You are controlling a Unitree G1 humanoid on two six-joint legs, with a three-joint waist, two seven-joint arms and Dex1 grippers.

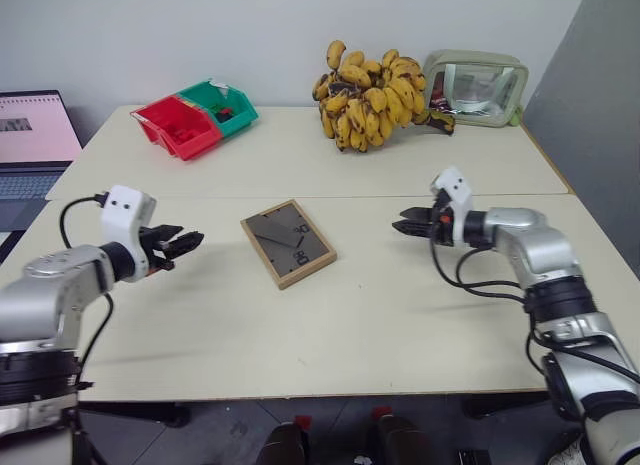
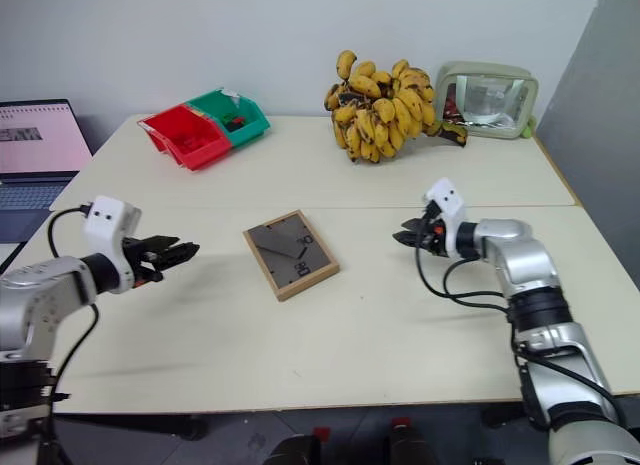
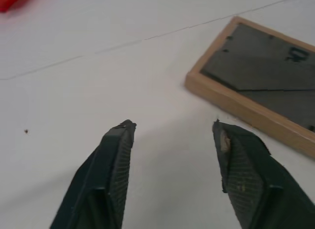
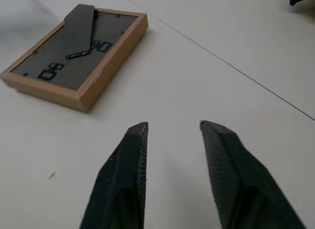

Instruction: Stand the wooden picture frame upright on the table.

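The wooden picture frame (image 1: 287,242) lies flat on the table (image 1: 330,325), face down, its dark back with the folded stand upward. It sits just in front of the table's seam, near the middle. My left gripper (image 1: 190,242) hovers to the frame's left, pointing toward it, its fingers (image 3: 115,165) open with nothing between them. Right of the frame, my right gripper (image 1: 402,226) also points at it from a gap away, open and empty. The frame (image 4: 78,54) lies ahead of the right fingers (image 4: 133,165), and its corner (image 3: 256,86) shows beyond the left ones.
At the back of the table stand a red bin (image 1: 178,125) and a green bin (image 1: 222,104) on the left, a big bunch of bananas (image 1: 372,97) in the middle, and a clear-windowed, green-trimmed bag (image 1: 475,87) at the right. A laptop (image 1: 35,140) sits off the left edge.
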